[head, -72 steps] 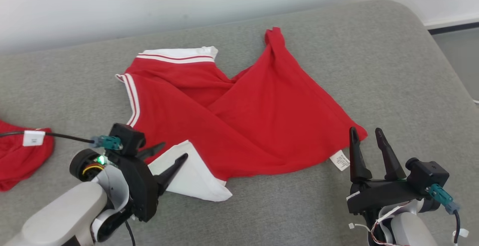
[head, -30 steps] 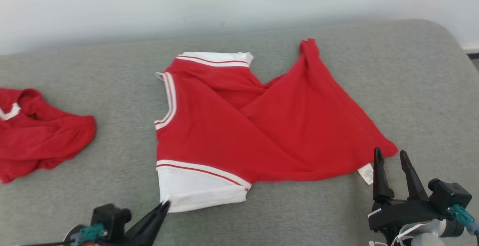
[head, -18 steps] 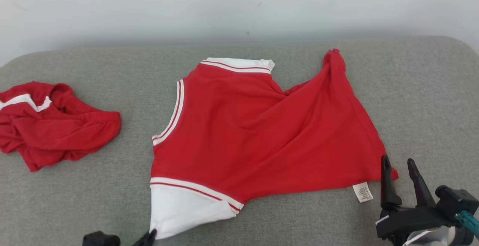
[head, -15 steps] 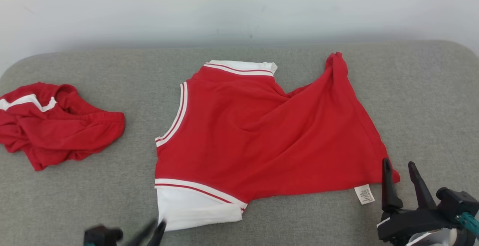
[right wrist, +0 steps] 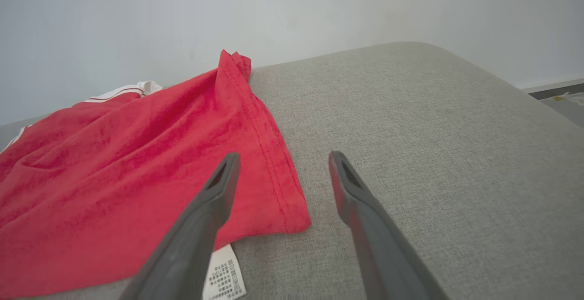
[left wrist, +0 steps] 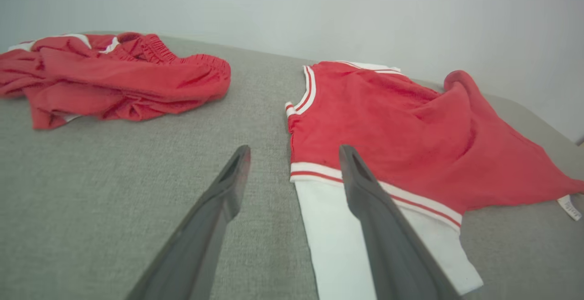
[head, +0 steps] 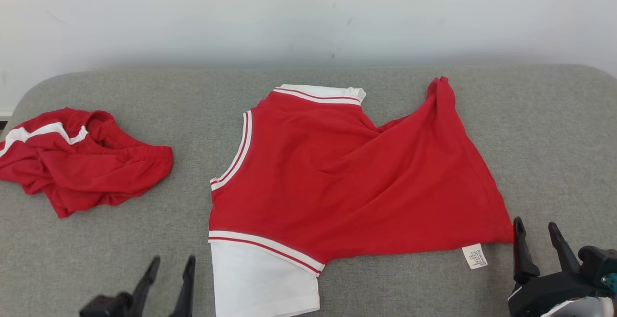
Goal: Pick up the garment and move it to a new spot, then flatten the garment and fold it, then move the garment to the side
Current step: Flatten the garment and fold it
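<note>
Grey fabric tabletop [head: 96, 254] with rounded far corners, pale wall [head: 308, 13] behind.
We note left gripper [head: 173, 259] and right gripper [head: 535, 223] fingers spread, empty, at near edge; garment [head: 337, 177] lies mid-surface.

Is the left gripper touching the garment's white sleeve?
Apart. In the head view, a strip of bare grey cushion shows between the open left gripper and the edge of the white sleeve of the garment.
</note>
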